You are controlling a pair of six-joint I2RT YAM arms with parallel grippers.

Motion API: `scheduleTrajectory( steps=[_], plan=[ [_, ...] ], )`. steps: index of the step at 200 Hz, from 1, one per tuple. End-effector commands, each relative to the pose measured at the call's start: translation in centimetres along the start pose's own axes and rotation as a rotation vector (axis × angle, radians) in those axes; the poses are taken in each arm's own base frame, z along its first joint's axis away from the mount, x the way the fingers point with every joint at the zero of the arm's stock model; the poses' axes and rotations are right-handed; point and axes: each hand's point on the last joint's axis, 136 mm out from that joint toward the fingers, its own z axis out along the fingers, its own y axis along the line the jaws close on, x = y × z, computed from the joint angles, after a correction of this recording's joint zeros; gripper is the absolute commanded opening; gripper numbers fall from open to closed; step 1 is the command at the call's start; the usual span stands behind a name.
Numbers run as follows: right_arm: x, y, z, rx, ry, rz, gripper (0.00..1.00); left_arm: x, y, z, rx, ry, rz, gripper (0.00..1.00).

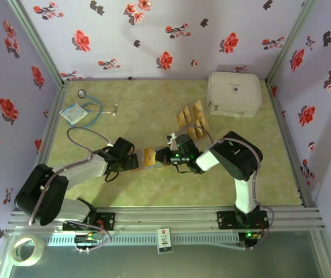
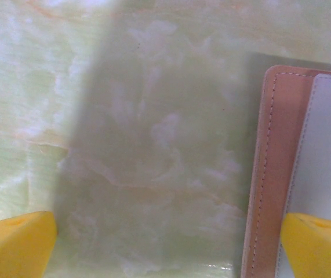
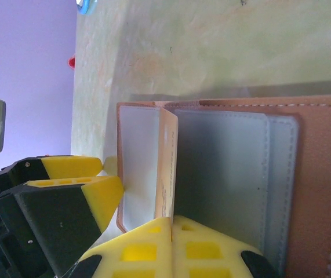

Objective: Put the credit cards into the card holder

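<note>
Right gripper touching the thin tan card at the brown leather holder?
Touching. Right wrist view: the right gripper is shut on the thin tan card, jaws pinching its edge, no gap, over the reddish-brown leather card holder.

I have the left arm [image 1: 75,172] reaching in low from the left and the right arm [image 1: 237,159] folded back toward centre, wrists nearly meeting. On the left gripper [image 2: 165,246] the jaws are spread wide, holding nothing. The right gripper [image 3: 171,231] has its fingertips pinched together on a card [image 3: 167,156].

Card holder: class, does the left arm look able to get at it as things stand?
Probably yes: the open left gripper sits at the edge of the card holder, with one fingertip over it. The right gripper, shut on a card, occupies the opposite side.
</note>
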Motion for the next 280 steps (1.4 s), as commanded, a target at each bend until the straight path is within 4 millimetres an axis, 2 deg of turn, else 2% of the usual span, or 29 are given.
scheduleTrajectory(
  steps=[1,203,231,280],
  plan=[
    [1.67,-2.95,-0.18,0.085,0.052,0.060,0.00,1.34,1.03,0.45,-0.051,0.042,0.007,1.00],
    [2.39,-2.30,0.06,0.048,0.071,0.077,0.00,1.29,0.80,0.69,-0.049,0.042,0.011,1.00],
    [2.45,-2.44,-0.23,0.059,0.065,0.075,0.21,1.35,0.81,0.68,-0.049,0.043,0.011,1.00],
    [2.28,-2.68,-0.64,0.082,0.057,0.066,0.22,1.38,0.86,0.68,-0.049,0.043,0.011,1.00]
  ],
)
